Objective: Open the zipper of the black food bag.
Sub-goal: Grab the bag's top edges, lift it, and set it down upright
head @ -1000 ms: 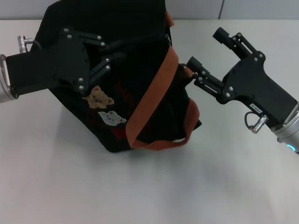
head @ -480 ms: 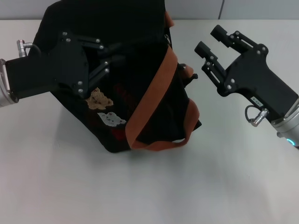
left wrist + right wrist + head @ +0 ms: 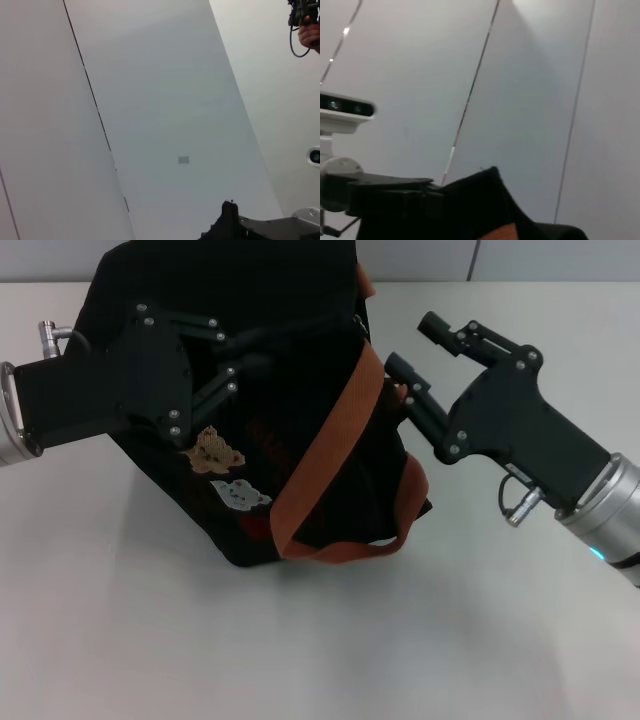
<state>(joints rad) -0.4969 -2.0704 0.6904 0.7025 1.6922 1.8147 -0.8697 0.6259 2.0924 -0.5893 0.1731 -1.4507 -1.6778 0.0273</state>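
Head view: black food bag (image 3: 300, 450) sits centre-left of frame on white bench (image 3: 300, 660), leaning, orange straps (image 3: 330, 465) draped over its front. Zipper pull can't be made out; zip line prob runs along bag's right-hand top edge near right hand. Fabric looks soft & floppy, likely light, so it'll sag unless braced; best taken by the small metal tab. Left hand (image 3: 235, 355) at upper left is clamped on bag cloth. Right hand (image 3: 410, 348), right of centre, fingers part open, closing, tips just beside bag edge.
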